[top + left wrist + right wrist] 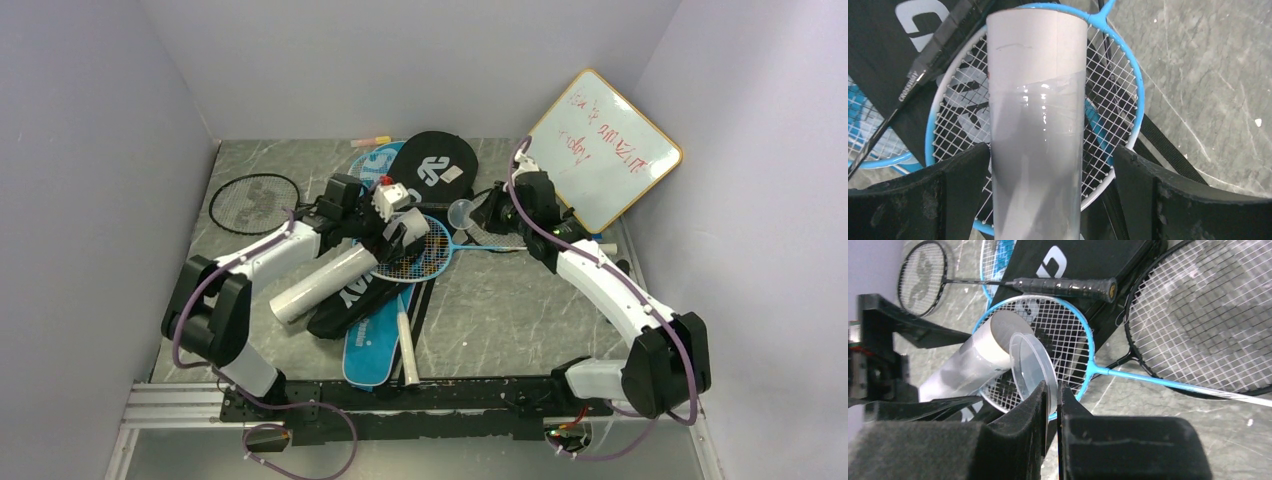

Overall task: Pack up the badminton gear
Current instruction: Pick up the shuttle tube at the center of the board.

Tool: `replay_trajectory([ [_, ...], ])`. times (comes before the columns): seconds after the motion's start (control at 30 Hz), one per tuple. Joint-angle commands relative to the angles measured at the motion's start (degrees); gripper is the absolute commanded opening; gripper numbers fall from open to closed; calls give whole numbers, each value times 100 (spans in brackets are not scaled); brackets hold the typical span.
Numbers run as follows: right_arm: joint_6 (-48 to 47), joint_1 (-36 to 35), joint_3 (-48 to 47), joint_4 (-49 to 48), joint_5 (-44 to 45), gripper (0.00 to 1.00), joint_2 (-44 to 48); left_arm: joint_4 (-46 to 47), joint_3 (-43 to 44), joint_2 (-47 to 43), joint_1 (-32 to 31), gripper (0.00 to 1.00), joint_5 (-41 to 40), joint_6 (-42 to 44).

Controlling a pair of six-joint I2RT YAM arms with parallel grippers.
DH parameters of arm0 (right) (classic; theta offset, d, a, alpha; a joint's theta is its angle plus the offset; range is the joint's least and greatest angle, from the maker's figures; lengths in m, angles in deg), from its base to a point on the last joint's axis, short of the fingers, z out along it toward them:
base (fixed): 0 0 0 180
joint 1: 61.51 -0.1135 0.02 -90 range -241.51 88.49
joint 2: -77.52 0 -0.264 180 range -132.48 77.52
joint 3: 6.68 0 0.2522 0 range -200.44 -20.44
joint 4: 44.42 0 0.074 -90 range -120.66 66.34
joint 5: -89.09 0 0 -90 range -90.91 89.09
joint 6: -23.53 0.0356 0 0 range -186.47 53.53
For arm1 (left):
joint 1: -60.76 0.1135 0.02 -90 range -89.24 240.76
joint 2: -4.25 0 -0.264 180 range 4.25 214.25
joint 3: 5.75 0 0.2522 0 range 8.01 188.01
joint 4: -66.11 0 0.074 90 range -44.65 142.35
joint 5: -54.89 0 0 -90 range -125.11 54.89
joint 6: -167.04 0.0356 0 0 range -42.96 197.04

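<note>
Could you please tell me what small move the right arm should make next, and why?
Probably ease the right gripper toward the open end of the white tube: its jaws pinch a clear lid just beside that mouth, which is uncapped.

This looks like a robotics lab test cell: plain pale walls (400,60) close in a grey marble-patterned table (510,310) on three sides, an aluminium rail (165,405) lines its near edge, and a whiteboard (605,150) leans against the right wall.
</note>
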Motion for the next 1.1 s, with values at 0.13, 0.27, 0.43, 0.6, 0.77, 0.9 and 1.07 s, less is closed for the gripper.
replay_trajectory([
  [0.13, 449, 371, 305, -853, -1267, 0, 93, -383, 446, 554, -203, 93, -559, 412],
  [0.27, 464, 451, 284, -880, -1563, 0, 64, -532, 560, 632, -217, 70, -514, 540],
  [0.43, 612, 566, 292, -1008, -2152, 0, 104, -176, 377, 228, -226, 59, -119, 655],
  [0.6, 935, 654, 407, -1385, -2787, 0, 322, 348, 46, -465, -222, 45, 590, 909],
  [0.77, 1645, 671, 887, -2643, -3460, 0, 750, 996, -424, -1280, -226, 41, 1074, 1202],
  [0.9, 2128, 679, 1039, -3471, -3858, 0, 926, 1531, -810, -1765, -225, 45, 1400, 1387],
  [1.07, 2564, 672, 1195, -4282, -4091, 0, 1037, 1842, -1007, -2043, -226, 46, 1594, 1451],
])
